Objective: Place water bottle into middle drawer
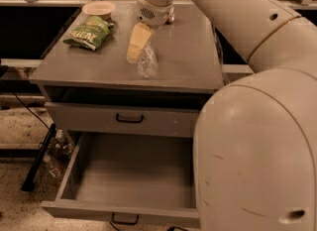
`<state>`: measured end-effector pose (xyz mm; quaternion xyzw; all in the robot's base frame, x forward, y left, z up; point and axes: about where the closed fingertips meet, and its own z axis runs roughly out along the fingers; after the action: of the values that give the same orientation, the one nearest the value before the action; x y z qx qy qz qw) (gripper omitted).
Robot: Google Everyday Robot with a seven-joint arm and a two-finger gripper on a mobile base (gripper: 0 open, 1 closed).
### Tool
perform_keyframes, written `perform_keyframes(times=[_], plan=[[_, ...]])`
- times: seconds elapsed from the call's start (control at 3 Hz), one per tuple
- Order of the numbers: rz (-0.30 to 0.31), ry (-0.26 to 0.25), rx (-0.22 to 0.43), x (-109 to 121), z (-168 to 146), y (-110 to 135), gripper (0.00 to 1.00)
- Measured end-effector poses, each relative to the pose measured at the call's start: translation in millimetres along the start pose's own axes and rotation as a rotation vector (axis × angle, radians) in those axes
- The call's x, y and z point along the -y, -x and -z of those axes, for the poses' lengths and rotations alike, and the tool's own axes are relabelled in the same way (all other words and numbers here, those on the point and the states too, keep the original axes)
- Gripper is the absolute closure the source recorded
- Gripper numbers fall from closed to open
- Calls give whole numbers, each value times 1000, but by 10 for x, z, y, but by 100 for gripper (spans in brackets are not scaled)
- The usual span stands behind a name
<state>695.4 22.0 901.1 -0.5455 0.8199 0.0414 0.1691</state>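
Cream-coloured gripper [134, 52] is hanging down over the upper middle of the frame, its tip sitting right against the left side of the water bottle [147, 62]. It's not clamping the bottle, though only one side of it is showing from this angle.

The bottle itself is sitting on the grey tabletop [188, 61], a bit left of centre and near the front edge. As far as I can see it's not being lifted. Going further out, a green snack bag [89, 31] is lying up in the upper left, well apart from the bottle, and a pale bowl [98, 9] is sitting just behind the bag. The arm [237, 17] is coming in from the upper right, and its big rounded lower part is filling the whole right side of the frame.

Below the tabletop, a closed drawer front [99, 118] with a black handle is facing the camera, and under that the middle drawer [129, 175] is standing pulled all the way out, floor bare, nothing in it.

So progress-wise: the drawer is already open, which is looking like the only step out of the way. I'm reading this as the grab stage. Getting a firm hold, lifting, carrying the bottle forward and down past the tabletop edge, and letting go inside the drawer are all still waiting to happen.
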Motion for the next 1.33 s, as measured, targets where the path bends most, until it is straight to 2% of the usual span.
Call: perform_keyframes(times=[0.33,0.67,1.0,1.33], plan=[[-15,-13,-28,62,-82,28,0],[-57,-36,-139,162,-246,54,0],[-76,-43,-199,197,-381,75,0],[-79,-45,-210,208,-408,80,0]])
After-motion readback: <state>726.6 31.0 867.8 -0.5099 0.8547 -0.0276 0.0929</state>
